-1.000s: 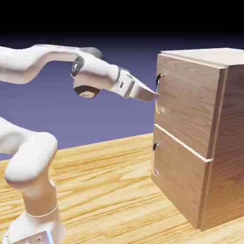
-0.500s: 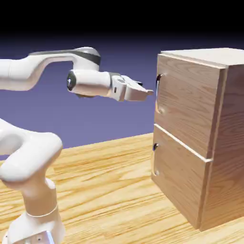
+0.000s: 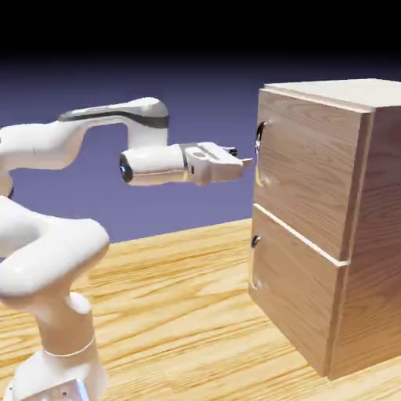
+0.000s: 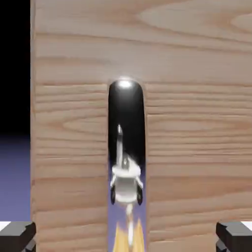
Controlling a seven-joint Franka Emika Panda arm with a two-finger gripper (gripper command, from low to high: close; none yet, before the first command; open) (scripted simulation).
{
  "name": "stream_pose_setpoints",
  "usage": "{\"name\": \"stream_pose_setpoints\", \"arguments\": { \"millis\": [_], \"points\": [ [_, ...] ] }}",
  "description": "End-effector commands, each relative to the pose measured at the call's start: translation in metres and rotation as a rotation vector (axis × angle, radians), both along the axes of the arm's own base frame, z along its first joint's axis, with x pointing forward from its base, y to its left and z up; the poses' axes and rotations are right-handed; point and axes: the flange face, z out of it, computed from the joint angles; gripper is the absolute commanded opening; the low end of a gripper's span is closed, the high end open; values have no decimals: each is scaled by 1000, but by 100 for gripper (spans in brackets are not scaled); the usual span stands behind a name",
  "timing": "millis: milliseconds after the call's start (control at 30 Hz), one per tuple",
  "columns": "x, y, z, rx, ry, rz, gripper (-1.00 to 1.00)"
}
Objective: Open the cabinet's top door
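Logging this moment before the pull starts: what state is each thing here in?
Light-brown wood-grain cabinet: upright on the table.
Upper wood-grain top door: shut, flush with the front.
Curved dark metal bar handle: not gripped, centred ahead of the fingers.
Lower wood door with curved metal bar handle: shut.
White robot hand: open, level, just short of the handle.

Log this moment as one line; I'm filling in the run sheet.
phase: approach | white two-finger gripper: open, level, short of dark curved metal handle | light-brown wood-grain top door: shut | held: nothing
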Motion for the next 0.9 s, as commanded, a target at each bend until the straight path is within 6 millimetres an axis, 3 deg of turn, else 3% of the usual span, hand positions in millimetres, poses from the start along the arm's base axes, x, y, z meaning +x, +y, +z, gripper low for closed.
{"name": "stream_pose_setpoints", "arguments": {
  "millis": [0,100,133,267,533,867],
  "points": [
    [9,0,0,0,0,0,0],
    [40,-3,0,1,0,0,0],
    [40,-3,0,1,0,0,-100],
    [18,-13,-2,3,-2,78,-100],
    [22,-11,-1,1,-1,62,-100],
    [-15,-32,0,4,-3,193,-100]
  ]
}}
